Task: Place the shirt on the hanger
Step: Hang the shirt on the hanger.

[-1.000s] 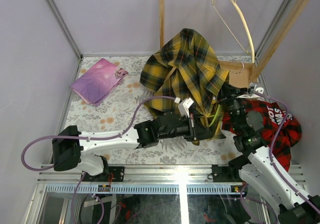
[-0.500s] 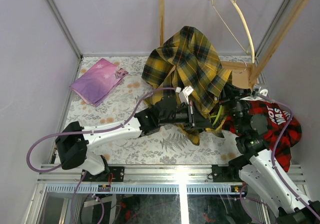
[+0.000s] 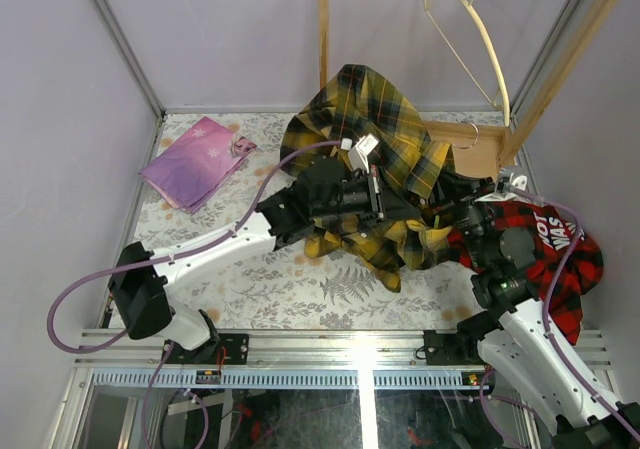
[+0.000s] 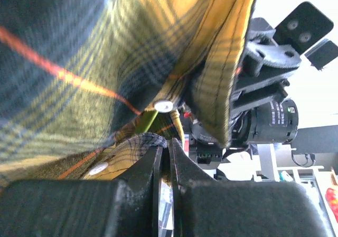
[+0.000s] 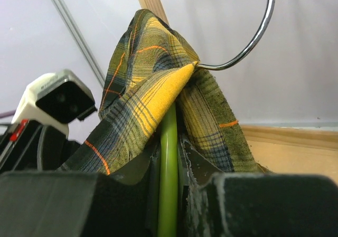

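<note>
The yellow-and-black plaid shirt [image 3: 375, 134] is bunched up in front of the wooden rack and draped over both grippers. My left gripper [image 3: 392, 207] is shut on a hem of the shirt [image 4: 138, 140], raised off the table, its fingertips pressed together [image 4: 170, 153]. My right gripper [image 3: 452, 207] is shut on the green bar of the hanger [image 5: 169, 163], which runs up between its fingers into the cloth. The hanger's silver hook [image 5: 257, 35] pokes out of the shirt's folded top [image 5: 158, 89]. The rest of the hanger is hidden by fabric.
A red-and-black plaid garment [image 3: 562, 257] lies under the right arm. A purple cloth [image 3: 195, 161] lies at the far left of the table. A wooden rack [image 3: 323, 39] stands at the back with a cream hanger [image 3: 482, 41] on its top bar.
My left gripper has risen and moved towards the back with the shirt, lifting the cloth higher over the hanger. The right gripper has hardly moved.
</note>
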### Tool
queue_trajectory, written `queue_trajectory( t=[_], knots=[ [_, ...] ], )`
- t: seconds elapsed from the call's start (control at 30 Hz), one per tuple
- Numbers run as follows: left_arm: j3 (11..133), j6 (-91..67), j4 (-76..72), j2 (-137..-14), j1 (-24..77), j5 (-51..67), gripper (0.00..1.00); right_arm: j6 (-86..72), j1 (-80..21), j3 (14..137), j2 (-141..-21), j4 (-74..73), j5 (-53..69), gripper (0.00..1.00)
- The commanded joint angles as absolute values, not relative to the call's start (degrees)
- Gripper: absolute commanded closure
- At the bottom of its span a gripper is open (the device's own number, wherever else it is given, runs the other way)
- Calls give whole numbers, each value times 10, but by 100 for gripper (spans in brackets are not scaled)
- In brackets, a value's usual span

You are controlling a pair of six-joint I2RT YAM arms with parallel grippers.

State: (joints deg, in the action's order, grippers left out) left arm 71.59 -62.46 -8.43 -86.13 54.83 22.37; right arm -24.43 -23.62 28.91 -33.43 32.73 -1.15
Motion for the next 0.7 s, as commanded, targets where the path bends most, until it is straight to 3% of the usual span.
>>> queue_trajectory(
  t=[0.0, 0.27, 0.3, 0.4, 0.47, 0.57, 0.67],
  knots=[
    [767, -570, -57, -854, 517, 217, 100, -249, -234, 307, -329, 355, 18, 100],
    [798, -455, 35, -830, 475, 133, 100, -229, -234, 327, -348, 316, 23, 100],
    [799, -443, 42, -827, 473, 129, 96, -229, -234, 330, -350, 314, 23, 100],
    [797, -412, 54, -817, 469, 140, 56, -216, -235, 359, -364, 284, 29, 100],
    [794, -380, 60, -804, 469, 162, 35, -198, -234, 384, -374, 257, 41, 100],
    [791, -319, 97, -772, 469, 168, 12, -172, -235, 427, -399, 215, 75, 100],
    [794, -243, 151, -734, 469, 156, 8, -142, -234, 467, -421, 166, 127, 100]
  ],
)
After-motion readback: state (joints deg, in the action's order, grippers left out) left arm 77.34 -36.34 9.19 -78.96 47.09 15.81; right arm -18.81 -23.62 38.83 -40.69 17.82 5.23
